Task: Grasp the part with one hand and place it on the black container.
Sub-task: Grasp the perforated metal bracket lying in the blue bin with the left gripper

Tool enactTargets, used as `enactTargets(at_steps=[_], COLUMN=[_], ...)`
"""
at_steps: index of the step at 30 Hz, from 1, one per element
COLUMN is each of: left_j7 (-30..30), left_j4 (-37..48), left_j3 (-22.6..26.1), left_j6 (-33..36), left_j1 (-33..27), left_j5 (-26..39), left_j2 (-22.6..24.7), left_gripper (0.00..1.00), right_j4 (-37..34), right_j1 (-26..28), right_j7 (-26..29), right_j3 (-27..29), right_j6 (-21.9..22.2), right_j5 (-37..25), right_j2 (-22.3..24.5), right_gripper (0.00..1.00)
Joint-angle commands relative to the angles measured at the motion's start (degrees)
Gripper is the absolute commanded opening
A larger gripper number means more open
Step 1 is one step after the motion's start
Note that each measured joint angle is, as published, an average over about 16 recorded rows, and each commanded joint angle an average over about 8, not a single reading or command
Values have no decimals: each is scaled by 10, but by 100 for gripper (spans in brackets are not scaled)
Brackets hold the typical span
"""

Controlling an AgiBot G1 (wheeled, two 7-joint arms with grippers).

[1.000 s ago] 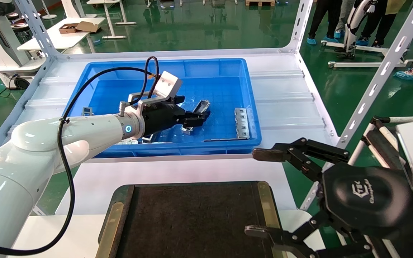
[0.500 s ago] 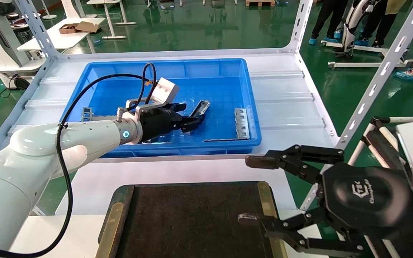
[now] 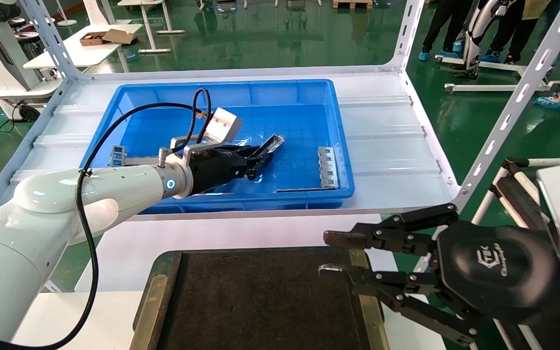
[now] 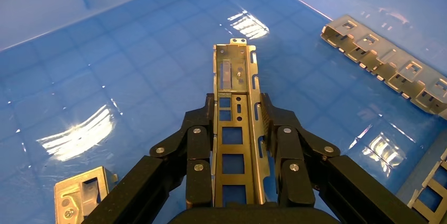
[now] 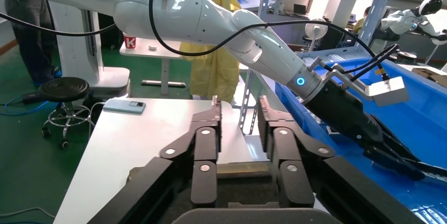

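The part point(image 3: 271, 144), a slim grey metal channel strip with rectangular cutouts, is inside the blue bin. My left gripper point(image 3: 255, 163) is shut on its near end. The left wrist view shows the part point(image 4: 234, 76) clamped between both fingers of the left gripper point(image 4: 237, 101), its far end sticking out over the bin floor. The black container point(image 3: 260, 301), a flat tray with brass side strips, lies at the table's front. My right gripper point(image 3: 325, 253) is partly closed and empty over the tray's right strip; it also shows in the right wrist view point(image 5: 240, 107).
The blue bin point(image 3: 260, 201) stands behind the tray on a white shelf. A wider ladder-like strip point(image 3: 327, 166) lies at the bin's right side and shows in the left wrist view point(image 4: 385, 68). Small grey brackets point(image 3: 117, 154) lie at its left. Slanted shelf posts point(image 3: 503, 121) stand to the right.
My left gripper drew back slightly and closed its fingers on the part. My right gripper's fingers narrowed their gap and shifted a little left over the tray's edge.
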Motion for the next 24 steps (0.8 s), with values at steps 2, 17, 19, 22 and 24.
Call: enactTargets(at_steps=[2,17,19,22,24], left_j7=[-1,28,31,31,27], left_j4=[2,-41,-59,-94,-123], left_j3=[3,-23,-25,-29,-32], left_j6=[3,203,238,285,309], left_j1=[-1,-48,-46,-36,-24], left_j5=[-8,-69,-76,-87,-96], left_j2=[-1,-73,-90,-117,-135], left_gripper=[0,0,0,0,0], right_j4=[0,0,0,0,0], right_j1=[0,0,0,0,0], right_j7=[0,0,0,0,0], right_j3=[0,0,0,0,0], right_j6=[0,0,0,0,0], right_j5=[0,0,0,0,0], right_j2=[0,0,0,0,0], right_gripper=[0,0,0,0,0])
